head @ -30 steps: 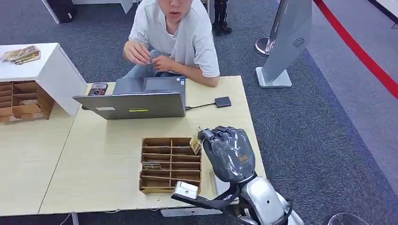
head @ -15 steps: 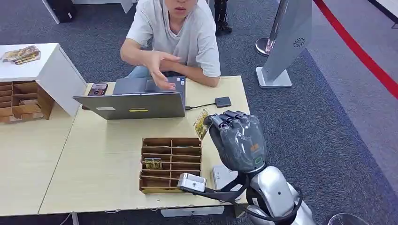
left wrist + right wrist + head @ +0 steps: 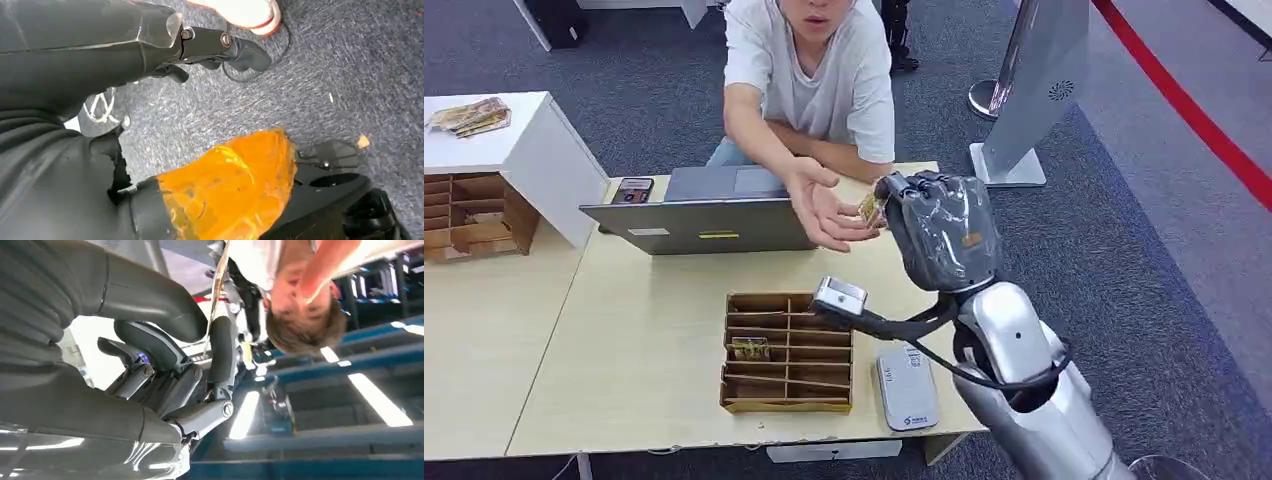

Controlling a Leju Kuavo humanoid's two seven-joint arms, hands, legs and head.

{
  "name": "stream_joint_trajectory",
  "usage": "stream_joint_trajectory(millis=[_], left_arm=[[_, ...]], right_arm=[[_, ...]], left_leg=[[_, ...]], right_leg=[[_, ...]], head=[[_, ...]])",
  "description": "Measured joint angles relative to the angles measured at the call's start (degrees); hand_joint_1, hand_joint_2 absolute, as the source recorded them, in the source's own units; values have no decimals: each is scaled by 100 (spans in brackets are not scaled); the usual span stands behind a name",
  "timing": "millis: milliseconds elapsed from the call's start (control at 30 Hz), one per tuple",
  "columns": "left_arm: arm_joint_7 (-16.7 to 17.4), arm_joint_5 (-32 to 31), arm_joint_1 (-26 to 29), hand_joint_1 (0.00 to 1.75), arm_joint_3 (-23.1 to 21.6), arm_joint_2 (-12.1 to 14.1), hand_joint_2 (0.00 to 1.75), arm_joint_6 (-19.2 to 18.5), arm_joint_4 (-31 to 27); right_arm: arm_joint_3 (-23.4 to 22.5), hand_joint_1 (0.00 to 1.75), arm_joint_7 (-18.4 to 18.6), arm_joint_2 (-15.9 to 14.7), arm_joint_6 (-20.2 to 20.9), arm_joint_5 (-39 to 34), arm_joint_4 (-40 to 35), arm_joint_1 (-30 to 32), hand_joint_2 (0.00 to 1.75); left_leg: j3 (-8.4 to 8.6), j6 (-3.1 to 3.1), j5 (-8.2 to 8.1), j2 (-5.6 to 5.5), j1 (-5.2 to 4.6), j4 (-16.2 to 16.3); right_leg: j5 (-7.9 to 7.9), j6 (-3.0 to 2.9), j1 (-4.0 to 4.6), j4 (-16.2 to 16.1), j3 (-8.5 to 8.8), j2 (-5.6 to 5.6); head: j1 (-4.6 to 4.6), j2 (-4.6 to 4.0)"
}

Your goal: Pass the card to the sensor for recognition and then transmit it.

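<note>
The card (image 3: 870, 208) is pinched in the fingertips of the right hand (image 3: 941, 230), raised above the far edge of the tabletop (image 3: 634, 350), just to the right of the open laptop (image 3: 709, 213). In the right wrist view the card (image 3: 218, 290) shows edge-on, clamped between the thick thumb and a dark finger (image 3: 221, 347). A person's hand (image 3: 824, 208), palm up with fingers spread, reaches across the laptop's corner and meets the card from the other side; whether it actually touches the card cannot be told. The person (image 3: 819, 70) sits behind the laptop at the far side of the tabletop.

Nearer than the laptop, a wooden divided tray (image 3: 788, 352) lies flat on the tabletop, with a small card-like item (image 3: 749, 349) in one of its left compartments. Just beside the tray, toward the right arm, lies a grey sensor pad (image 3: 906, 386). A phone (image 3: 632, 190) rests by the laptop's far left corner.

The left hand (image 3: 220, 45) hangs over the carpeted floor (image 3: 350, 80), its dark fingers partly curled with nothing in them.
</note>
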Motion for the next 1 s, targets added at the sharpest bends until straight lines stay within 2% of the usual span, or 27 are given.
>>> stream_joint_trajectory(millis=[167,267,300,333,367,400,600,633,767,1000], left_arm=[[170,-181,-74,0,-175,0,0,-61,0],[207,-205,-106,0,-249,0,0,-89,0],[221,-214,-114,0,-275,0,0,-90,0],[232,-221,-121,0,-306,2,0,-94,0],[234,-227,-128,0,-319,2,0,-101,0],[234,-229,-133,0,-323,2,0,-107,0],[247,-242,-149,0,-382,7,0,-100,0],[247,-242,-150,0,-395,7,0,-94,0],[245,-240,-155,0,-439,7,0,-59,0],[105,-65,-171,0,-459,7,0,88,2]], right_arm=[[-61,175,142,120,334,113,458,-283,175],[-63,175,157,183,369,157,672,-365,175],[-63,169,157,199,365,157,712,-369,175],[-63,154,157,212,349,157,745,-368,175],[-63,70,157,219,345,155,758,-368,175],[-63,0,155,229,339,155,773,-366,175],[-63,0,76,262,319,-15,741,-351,175],[-63,0,68,264,321,-28,728,-352,0],[-118,0,50,262,275,-136,675,-345,0],[-496,0,-228,214,-237,-835,380,-117,0]], left_leg=[[1,0,0,0,0,0],[0,0,0,-3,0,0],[0,0,0,-3,0,0],[0,0,0,-3,0,0],[0,0,0,-3,0,0],[0,0,0,-3,0,0],[0,0,0,-3,0,0],[0,0,0,-2,0,0],[1,0,0,-2,0,1],[1,0,0,-2,-1,2]], right_leg=[[0,0,0,0,0,0],[0,0,0,0,0,-1],[0,0,0,0,0,-1],[0,0,0,0,0,-1],[0,0,0,0,0,-1],[0,0,0,0,0,-1],[0,0,0,0,-1,-1],[0,0,0,0,-1,0],[0,0,0,0,-1,0],[0,0,0,-1,-2,0]], head=[[-2,0],[-2,0],[-2,0],[-2,0],[-2,0],[-2,0],[-2,0],[0,0],[0,0],[-2,0]])
